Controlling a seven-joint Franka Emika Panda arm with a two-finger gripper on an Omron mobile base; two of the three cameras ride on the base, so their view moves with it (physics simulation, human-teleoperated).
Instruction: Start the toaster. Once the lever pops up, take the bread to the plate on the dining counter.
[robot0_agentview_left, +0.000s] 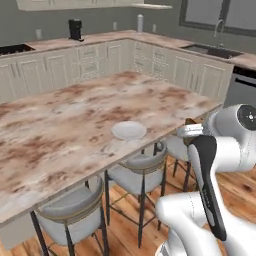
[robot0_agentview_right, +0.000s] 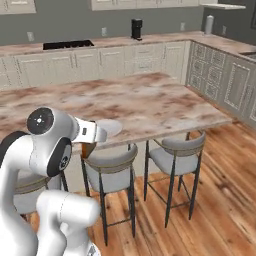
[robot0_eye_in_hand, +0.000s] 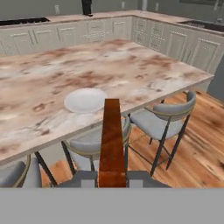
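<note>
The bread (robot0_eye_in_hand: 112, 140) is a thin orange-brown slice seen edge-on, rising between my fingertips. My gripper (robot0_eye_in_hand: 112, 178) is shut on it, at the near edge of the dining counter (robot0_eye_in_hand: 135, 65). The small white plate (robot0_eye_in_hand: 85, 100) lies on the marble just ahead and a little to the left of the slice. From the left base view the gripper (robot0_agentview_left: 191, 128) hangs off the counter's edge, right of the plate (robot0_agentview_left: 129, 130) on the dining counter (robot0_agentview_left: 70, 112). From the other side, the plate (robot0_agentview_right: 112, 127) sits just beyond the hand. The toaster is out of view.
Grey stools (robot0_agentview_left: 142, 170) stand tucked under the counter's near edge, over a wooden floor (robot0_agentview_right: 220, 200). A long worktop with cream cabinets (robot0_agentview_left: 100, 57) runs along the back walls, with a black coffee machine (robot0_agentview_left: 75, 29) and a sink (robot0_agentview_left: 212, 50).
</note>
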